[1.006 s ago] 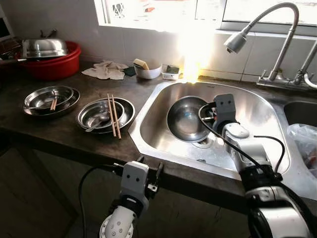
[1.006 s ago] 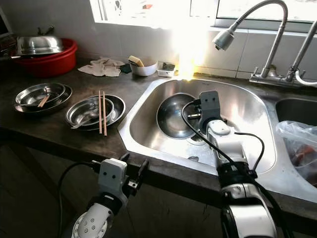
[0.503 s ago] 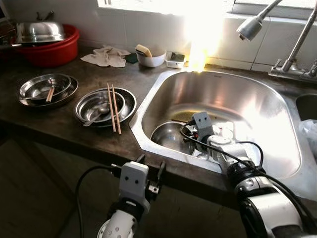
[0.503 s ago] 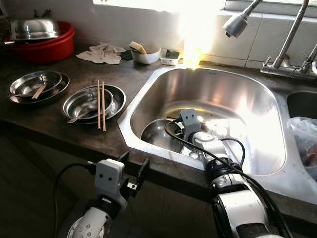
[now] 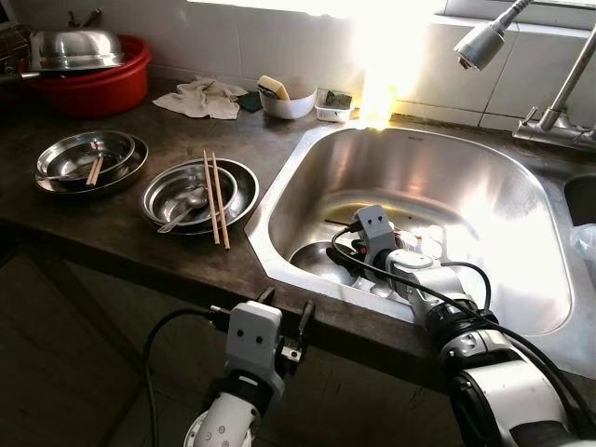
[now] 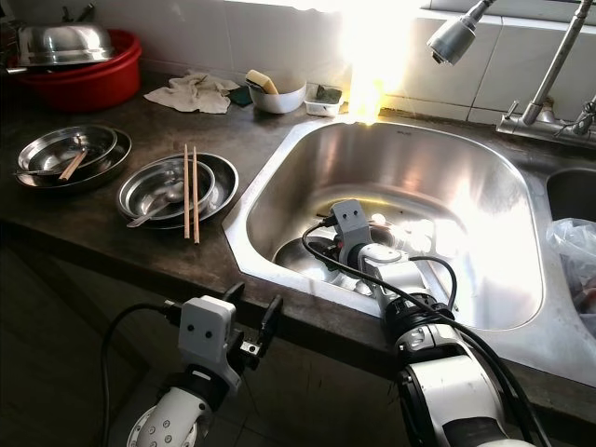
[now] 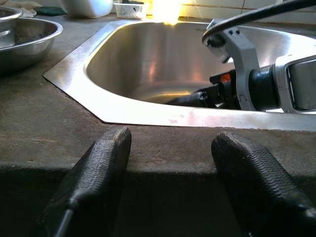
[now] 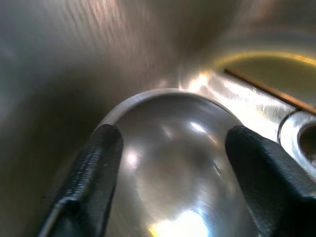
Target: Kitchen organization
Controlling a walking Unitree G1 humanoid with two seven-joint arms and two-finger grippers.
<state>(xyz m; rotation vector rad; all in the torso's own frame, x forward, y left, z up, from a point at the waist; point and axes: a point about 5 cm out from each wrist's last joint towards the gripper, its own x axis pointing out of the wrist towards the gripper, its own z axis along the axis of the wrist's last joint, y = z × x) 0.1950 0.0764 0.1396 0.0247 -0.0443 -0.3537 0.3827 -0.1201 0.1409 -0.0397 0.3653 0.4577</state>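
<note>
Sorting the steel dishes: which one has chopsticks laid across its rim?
The steel dish nearest the sink, with two chopsticks spanning it and a spoon inside; the leftmost dish's sticks lie inside.

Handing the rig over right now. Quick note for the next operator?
Right gripper: down in the sink, open, fingers either side of the steel bowl lying on the sink floor; not clearly gripping.
Left gripper: open, idle at the counter edge.
On the counter: a dish with chopsticks and a spoon, another stack of dishes, a red basin holding a steel bowl.
Done: nothing clearly put away.
Left: the bowl in the sink, then probably the counter dishes.
</note>
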